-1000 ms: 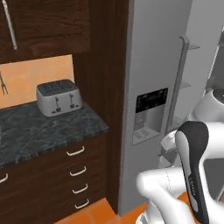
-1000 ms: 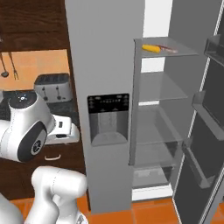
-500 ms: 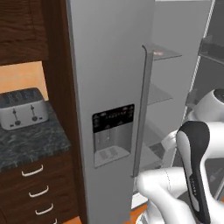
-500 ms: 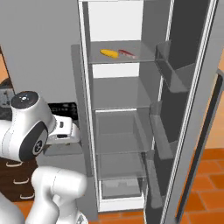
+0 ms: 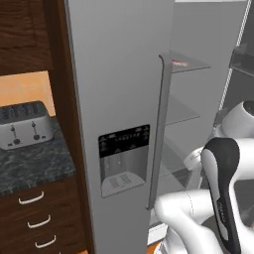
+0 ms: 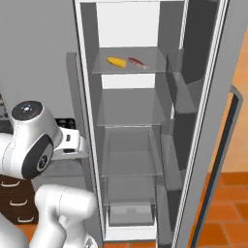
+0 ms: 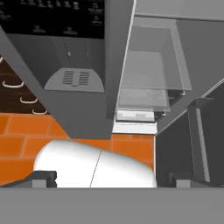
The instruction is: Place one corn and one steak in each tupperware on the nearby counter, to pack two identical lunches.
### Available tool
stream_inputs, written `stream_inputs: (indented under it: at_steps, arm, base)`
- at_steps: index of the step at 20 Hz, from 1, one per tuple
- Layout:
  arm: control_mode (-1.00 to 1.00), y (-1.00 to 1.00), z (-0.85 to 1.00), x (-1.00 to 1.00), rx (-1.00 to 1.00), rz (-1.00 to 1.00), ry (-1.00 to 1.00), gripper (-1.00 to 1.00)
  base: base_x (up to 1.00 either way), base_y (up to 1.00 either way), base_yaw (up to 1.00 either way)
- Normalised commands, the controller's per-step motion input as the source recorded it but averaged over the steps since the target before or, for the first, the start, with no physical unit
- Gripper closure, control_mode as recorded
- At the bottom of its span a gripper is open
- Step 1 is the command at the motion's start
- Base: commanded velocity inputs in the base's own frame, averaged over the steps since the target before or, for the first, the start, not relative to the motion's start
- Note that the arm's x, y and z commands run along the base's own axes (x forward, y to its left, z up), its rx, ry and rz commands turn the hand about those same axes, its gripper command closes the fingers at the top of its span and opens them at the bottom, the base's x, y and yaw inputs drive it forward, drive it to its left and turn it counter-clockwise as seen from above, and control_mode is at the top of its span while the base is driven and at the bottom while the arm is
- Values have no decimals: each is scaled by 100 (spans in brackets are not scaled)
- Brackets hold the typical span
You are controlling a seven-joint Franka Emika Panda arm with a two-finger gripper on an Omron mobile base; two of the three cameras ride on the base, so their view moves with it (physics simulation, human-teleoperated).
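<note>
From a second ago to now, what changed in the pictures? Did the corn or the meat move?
The base drove right along the kitchen, so the whole view shifted: the toaster slid toward the left edge and the open fridge now fills the right base view. The corn and the steak lie side by side on the same top shelf. Nothing was grasped or let go.

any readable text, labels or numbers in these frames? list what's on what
Nothing reads as text.
Dispenser panel on the closed fridge door: pale icon-like marks, too small and blurred to read.
Same panel in the hand view: faint marks, also illegible.
Toaster: no lettering visible.
</note>
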Motion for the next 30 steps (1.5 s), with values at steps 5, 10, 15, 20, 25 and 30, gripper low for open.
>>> stream_inputs:
  at_steps: [5,10,15,20,25,30]
  arm:
    - [100,0,0,0,0,0,0,-100]
    - [100,0,0,0,0,0,0,-100]
    - [100,0,0,0,0,0,0,-100]
    - [100,0,0,0,0,0,0,-100]
    - [100,0,0,0,0,0,0,-100]
    - [100,0,0,0,0,0,0,-100]
  base:
    - [49,-37,12]
    - [38,-45,10]
    - [38,-38,13]
    - [35,-31,12]
    - [25,-5,6]
    - [20,-16,7]
